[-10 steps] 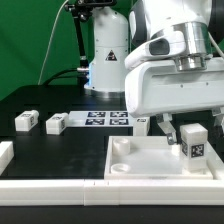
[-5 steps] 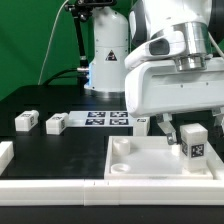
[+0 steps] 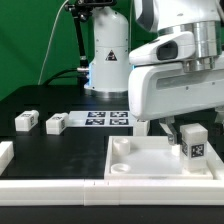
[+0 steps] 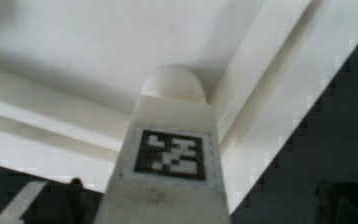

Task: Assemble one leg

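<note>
1. Along the near edge of the bench, toward the corner at the exterior view's right, the large white tray piece [image 3: 135, 170] is lying flat with its raised rim facing up.
2. The leg [image 3: 193, 143] is standing upright on that tray, close to the bench edge at the exterior view's right, with its tag showing toward the near edge. In the wrist view the leg [image 4: 172, 140] is filling the centre, rounded end on top, with the tray's pale floor behind it.
3. The gripper [image 3: 158, 128] is hanging with its fingers on either side of the leg, not clasping it. The fingers are standing wide open.
4. I am judging this as the approach-to-grasp step: the next move is calling for the fingers to centre over the leg and come down around it squarely.
5. Further back, two spare blocks [image 3: 25, 121] are sitting mid-bench at the exterior view's left.
6. The marker board [image 3: 108, 118] is lying beyond them, toward the far edge.
</note>
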{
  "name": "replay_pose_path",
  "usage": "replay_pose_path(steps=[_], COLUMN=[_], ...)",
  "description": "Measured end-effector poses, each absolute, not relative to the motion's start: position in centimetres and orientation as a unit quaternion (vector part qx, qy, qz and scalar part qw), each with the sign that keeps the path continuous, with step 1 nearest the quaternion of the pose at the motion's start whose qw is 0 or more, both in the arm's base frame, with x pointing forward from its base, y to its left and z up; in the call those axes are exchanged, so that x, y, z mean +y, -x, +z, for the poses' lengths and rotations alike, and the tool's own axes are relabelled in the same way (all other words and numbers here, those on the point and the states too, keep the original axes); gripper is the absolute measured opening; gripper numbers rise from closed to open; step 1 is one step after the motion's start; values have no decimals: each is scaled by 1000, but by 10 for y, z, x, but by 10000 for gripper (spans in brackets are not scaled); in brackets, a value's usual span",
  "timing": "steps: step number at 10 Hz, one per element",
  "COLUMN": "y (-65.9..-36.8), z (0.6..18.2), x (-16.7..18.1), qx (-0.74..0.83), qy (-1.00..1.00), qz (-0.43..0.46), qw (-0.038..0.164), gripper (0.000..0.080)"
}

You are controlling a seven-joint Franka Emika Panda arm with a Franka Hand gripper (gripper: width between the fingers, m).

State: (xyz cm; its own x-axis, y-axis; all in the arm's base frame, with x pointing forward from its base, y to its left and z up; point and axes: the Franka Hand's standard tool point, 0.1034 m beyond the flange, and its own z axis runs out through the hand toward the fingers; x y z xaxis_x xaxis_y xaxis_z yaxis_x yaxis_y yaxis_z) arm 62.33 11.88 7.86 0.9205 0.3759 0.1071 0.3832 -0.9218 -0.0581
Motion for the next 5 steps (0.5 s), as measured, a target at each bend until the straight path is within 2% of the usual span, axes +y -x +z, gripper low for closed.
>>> replay_pose_path(steps=[2, 3, 5], y=[-620, -631, -632], z=[80, 80, 77], x=[120, 119, 115], qx=[-199, -198, -202], qy=[978, 979, 979], qz=[34, 13, 10], qw=[43, 43, 42], gripper=[649, 649, 649])
